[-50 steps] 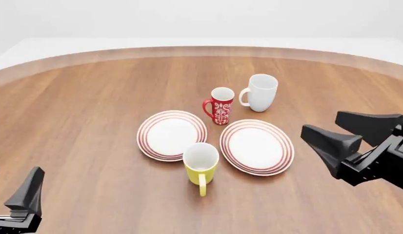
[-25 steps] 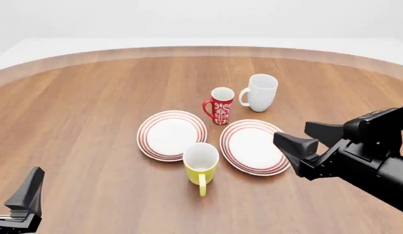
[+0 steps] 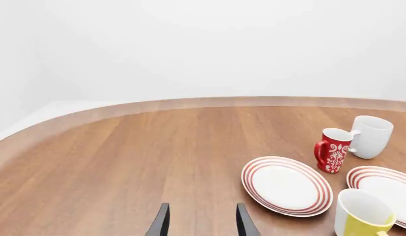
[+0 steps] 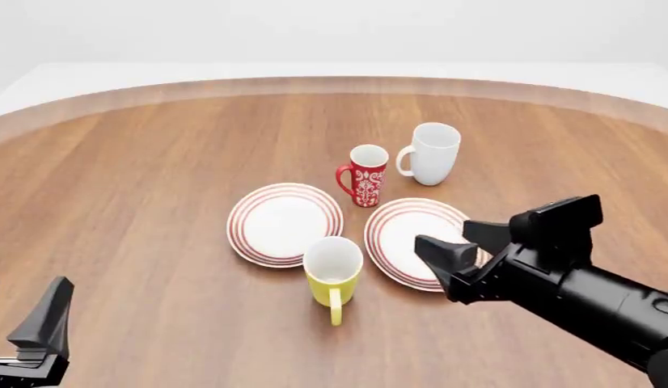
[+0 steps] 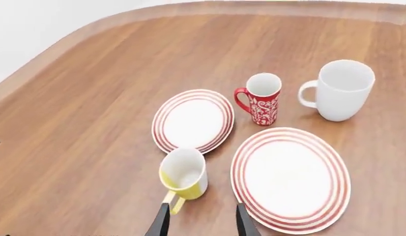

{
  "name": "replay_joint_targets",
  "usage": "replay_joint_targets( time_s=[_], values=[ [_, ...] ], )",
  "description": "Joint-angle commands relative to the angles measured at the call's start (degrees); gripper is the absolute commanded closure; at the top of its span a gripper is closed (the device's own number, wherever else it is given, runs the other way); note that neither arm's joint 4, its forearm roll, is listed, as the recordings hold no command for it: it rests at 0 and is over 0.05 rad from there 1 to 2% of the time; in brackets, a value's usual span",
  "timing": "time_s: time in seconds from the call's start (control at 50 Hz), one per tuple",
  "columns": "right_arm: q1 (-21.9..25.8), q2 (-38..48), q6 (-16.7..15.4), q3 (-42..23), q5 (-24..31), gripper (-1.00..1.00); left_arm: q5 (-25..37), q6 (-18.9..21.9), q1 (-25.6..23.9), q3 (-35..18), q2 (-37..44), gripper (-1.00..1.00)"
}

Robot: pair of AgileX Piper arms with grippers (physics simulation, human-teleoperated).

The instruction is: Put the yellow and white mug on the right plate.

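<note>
Looking along the left wrist view first, the left gripper [image 3: 201, 222] shows two dark fingertips set apart with bare wooden table [image 3: 124, 162] between them; it holds nothing and touches nothing. Off to one side stand the smaller red-ringed plate [image 3: 287, 185], the red patterned mug [image 3: 333, 150], the all-white mug [image 3: 371, 136] and part of the yellow and white mug [image 3: 362, 220].

From the front view, the right gripper [image 4: 456, 250] hangs with its jaws spread, empty, over the near right edge of the right plate [image 4: 404, 234]. The yellow and white mug [image 4: 333, 274] stands upright on the table, just in front of the gap between the two plates, handle toward the camera, clear of the fingers. The left gripper [image 4: 37, 327] sits low in the near left corner, well apart from everything.

In the right wrist view, the right gripper [image 5: 201, 222] is open with nothing gripped; the yellow and white mug [image 5: 183, 174] stands near one fingertip, the right plate [image 5: 291, 179] by the other.
</note>
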Motion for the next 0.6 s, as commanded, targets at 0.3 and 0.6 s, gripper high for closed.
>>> replay_joint_targets(
  time_s=[0.3, 0.6],
  values=[
    [4.3, 10.2, 4.9, 3.6, -13.3, -1.00, 0.0, 0.0, 0.0, 0.0, 0.0, -1.00],
    [5.3, 15.2, 4.0, 2.2, -15.1, -1.00, 0.0, 0.0, 0.0, 0.0, 0.0, -1.00]
  ],
)
